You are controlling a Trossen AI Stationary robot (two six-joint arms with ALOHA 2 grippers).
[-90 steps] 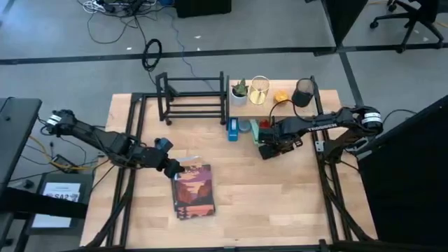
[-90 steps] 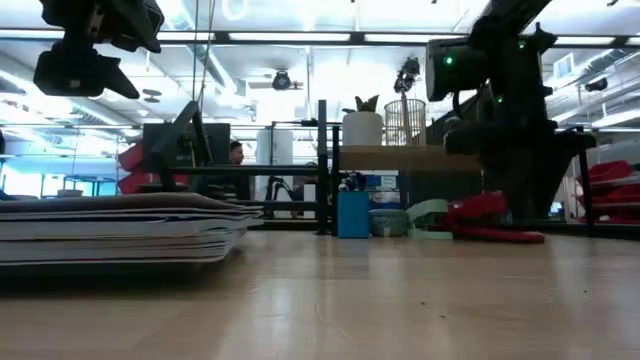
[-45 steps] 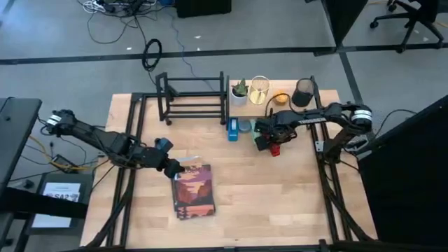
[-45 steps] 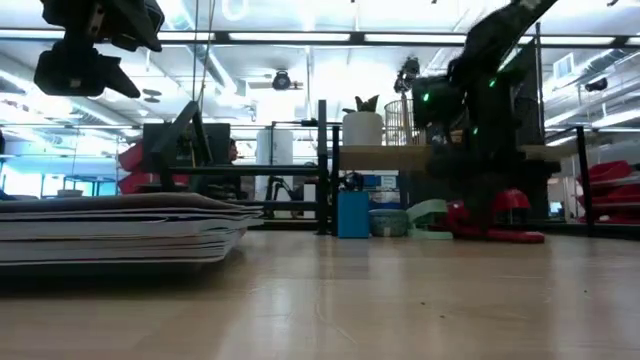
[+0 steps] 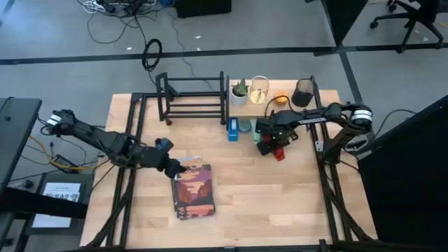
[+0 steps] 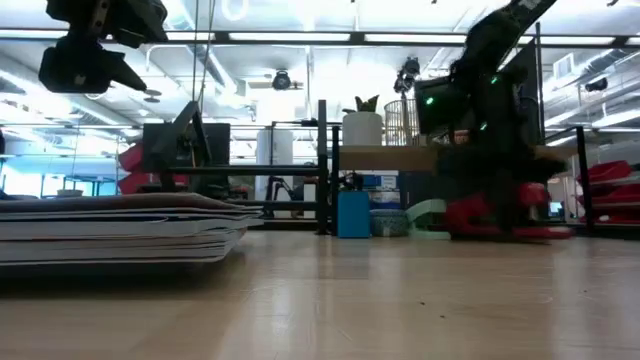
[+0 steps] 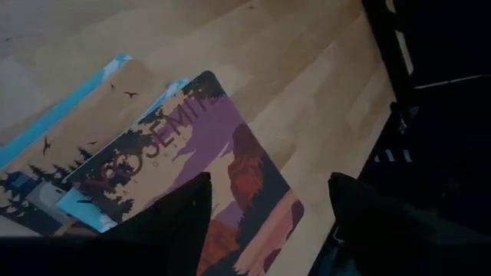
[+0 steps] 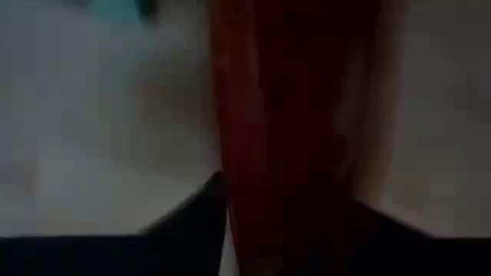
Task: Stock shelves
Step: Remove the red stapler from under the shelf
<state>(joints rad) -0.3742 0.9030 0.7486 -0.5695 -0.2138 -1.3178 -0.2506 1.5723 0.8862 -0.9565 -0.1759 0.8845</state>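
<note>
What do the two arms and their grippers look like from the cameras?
Both arms are dark, jointed and slim. The left gripper has black fingers. The right arm has a white band near its base; the right gripper housing shows small green lights in the low view.

black bar rack, bare; wooden shelf alongside, stocked

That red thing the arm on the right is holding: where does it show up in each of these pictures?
High view: red object right of centre, at the right gripper.
Low view: right side, low on the table.
Left wrist view: not in it.
Right wrist view: fills the middle.
Shared landmark: blue box.
</note>
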